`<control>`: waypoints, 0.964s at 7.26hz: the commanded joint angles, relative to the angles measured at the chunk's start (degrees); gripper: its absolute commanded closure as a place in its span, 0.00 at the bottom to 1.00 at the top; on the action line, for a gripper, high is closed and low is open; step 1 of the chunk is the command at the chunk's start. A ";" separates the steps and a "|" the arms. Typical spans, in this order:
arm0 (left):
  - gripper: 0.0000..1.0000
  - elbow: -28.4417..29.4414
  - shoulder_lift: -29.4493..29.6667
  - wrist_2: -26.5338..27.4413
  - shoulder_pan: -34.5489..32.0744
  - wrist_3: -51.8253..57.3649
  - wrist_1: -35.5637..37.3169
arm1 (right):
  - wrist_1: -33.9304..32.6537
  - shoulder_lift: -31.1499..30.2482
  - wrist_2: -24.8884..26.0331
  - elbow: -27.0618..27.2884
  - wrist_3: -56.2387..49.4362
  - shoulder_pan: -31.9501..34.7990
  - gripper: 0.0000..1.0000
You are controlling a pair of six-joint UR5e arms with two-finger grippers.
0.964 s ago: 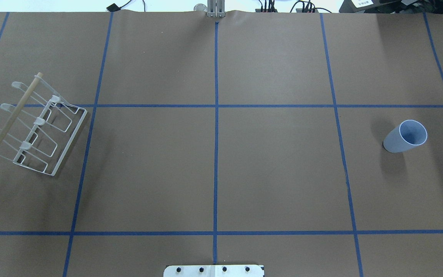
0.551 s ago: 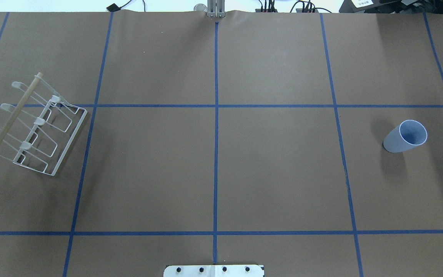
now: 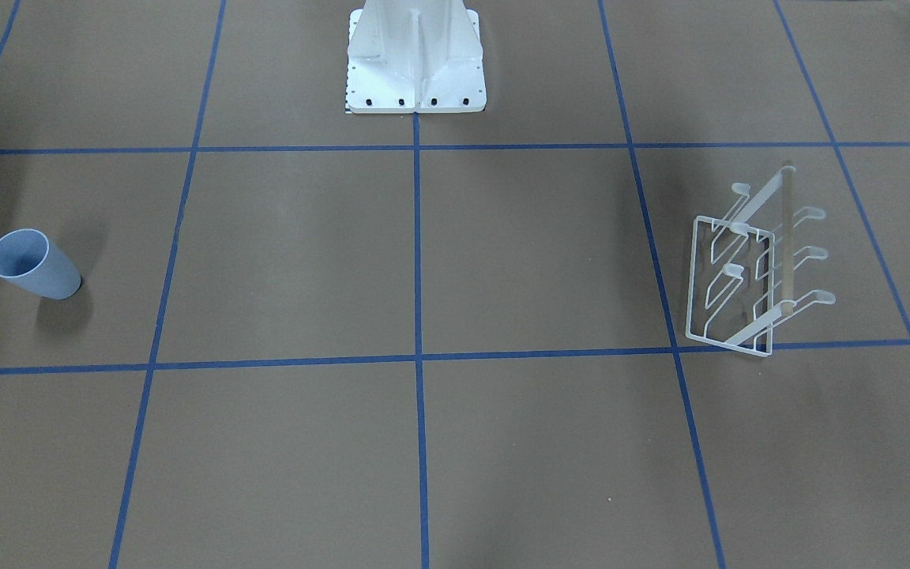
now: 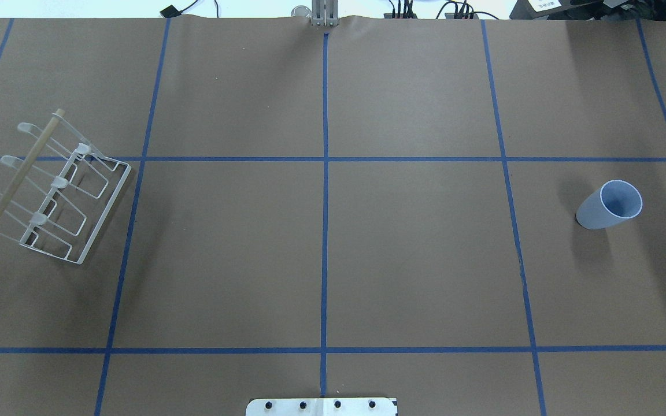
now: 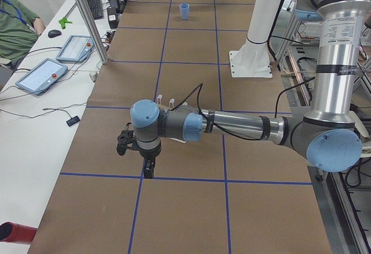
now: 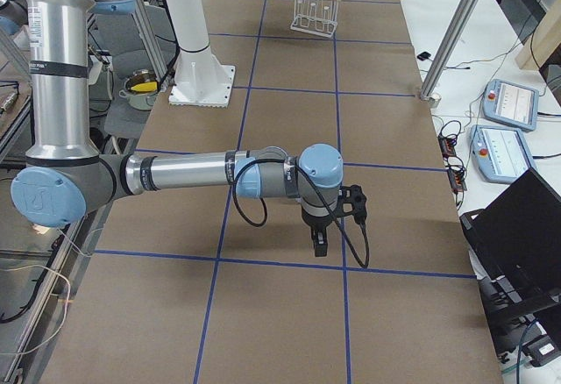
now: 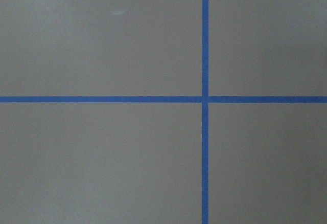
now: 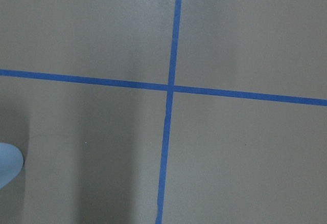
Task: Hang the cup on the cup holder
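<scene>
Nothing is shifting between the earlier overhead pictures and this one. The cup (image 4: pixel 609 207) is standing open end up in the same spot on the robot's right side of the table (image 4: pixel 414 260), and the cup holder (image 4: pixel 55 190) is sitting well apart from it on the left side, wooden dowel on top, every prong bare. Neither arm is entering the overhead view. Both are showing only from the table's ends, where the left gripper (image 5: pixel 149 171) and the right gripper (image 6: pixel 320 245) are pointing down at the taped paper, and from those views I cannot tell whether either claw is released or clenched. A pale blue sliver at the edge of the right wrist view is probably the cup. So the task is looking unstarted — the right arm seems the nearer one to begin reaching for the cup.
</scene>
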State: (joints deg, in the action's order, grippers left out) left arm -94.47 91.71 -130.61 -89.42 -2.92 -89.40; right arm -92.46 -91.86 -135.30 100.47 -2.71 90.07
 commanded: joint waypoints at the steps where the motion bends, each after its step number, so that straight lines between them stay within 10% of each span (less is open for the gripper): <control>1: 0.02 -0.01 0.13 0.01 0.30 0.19 -0.43 | 0.44 2.46 -1.10 2.27 9.16 -5.40 0.00; 7: 0.02 -0.01 0.14 -0.08 0.39 0.19 -0.43 | 22.66 2.83 -2.25 3.85 29.49 -17.10 0.00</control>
State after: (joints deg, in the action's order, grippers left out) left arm -94.34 91.90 -130.62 -89.04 -2.72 -89.81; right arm -73.11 -89.28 -137.33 104.21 22.05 75.74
